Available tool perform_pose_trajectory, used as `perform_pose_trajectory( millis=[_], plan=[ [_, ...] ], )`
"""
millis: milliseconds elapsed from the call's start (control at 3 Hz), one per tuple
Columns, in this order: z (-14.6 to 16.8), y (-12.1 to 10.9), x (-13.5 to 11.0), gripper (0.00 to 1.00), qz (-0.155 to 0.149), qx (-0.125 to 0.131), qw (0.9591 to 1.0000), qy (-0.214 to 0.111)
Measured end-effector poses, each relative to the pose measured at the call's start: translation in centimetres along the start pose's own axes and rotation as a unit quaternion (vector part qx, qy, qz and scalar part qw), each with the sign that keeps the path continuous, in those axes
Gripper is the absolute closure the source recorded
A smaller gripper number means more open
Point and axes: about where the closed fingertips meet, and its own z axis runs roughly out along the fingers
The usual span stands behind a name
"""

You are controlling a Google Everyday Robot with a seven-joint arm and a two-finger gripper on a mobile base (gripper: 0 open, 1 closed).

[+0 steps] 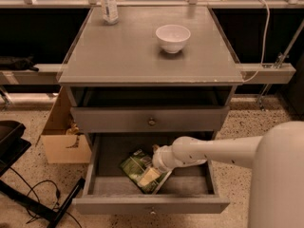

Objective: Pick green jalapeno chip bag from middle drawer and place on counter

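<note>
The green jalapeno chip bag (134,166) lies flat on the floor of the open middle drawer (118,204), left of centre. My gripper (153,181) reaches into the drawer from the right and is down on the bag's right end. Its fingers are open, one pale finger (148,176) lying over the bag. The white arm covers the drawer's right half. The counter (133,56) is the grey cabinet top above.
A white bowl (173,37) and a clear bottle (108,4) stand on the counter. A shut drawer front with a knob (151,122) sits above the open one. A cardboard box (61,144) and a black stand with cables (19,194) are on the floor at the left.
</note>
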Motion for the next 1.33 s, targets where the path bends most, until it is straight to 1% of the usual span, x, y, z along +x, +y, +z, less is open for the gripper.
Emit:
perform_pose_trajectory(
  millis=[333,667,1000,1333],
  plan=[
    [3.9,-0.1,0.0,0.00,0.007,-0.010,0.9997,0.020],
    [4.7,0.3,-0.4,0.16,0.003,-0.015,0.9996,0.023],
    [4.7,0.3,-0.4,0.39,0.003,-0.015,0.9996,0.023],
    [5.1,0.7,-0.6,0.62,-0.003,-0.020,0.9994,0.030]
  ],
)
